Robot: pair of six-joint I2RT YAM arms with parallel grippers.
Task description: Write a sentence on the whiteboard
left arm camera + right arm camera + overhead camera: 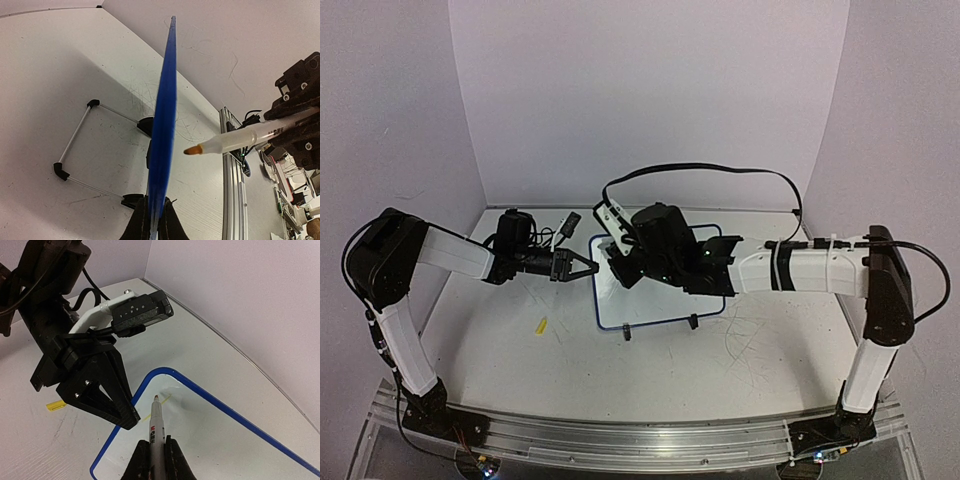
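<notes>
The whiteboard [655, 303], white with a thin blue rim, stands tilted on its black clip feet at the table's middle. My left gripper [588, 268] is shut on its left rim. The left wrist view shows the rim [166, 115] edge-on between the fingers [135, 226]. My right gripper [156, 442] is shut on a white marker [156, 425]. Its orange tip [192, 149] sits a small gap off the board's upper left face [215, 440]. Of the sentence, only one faint yellow stroke [165, 401] shows by the tip; no words are readable.
The wire stand [75, 150] and clip feet [144, 125] lie behind the board. A small yellow piece [541, 324] lies on the scuffed tabletop left of the board. A black cable [720, 172] arcs over the right arm. Purple walls close the back and sides.
</notes>
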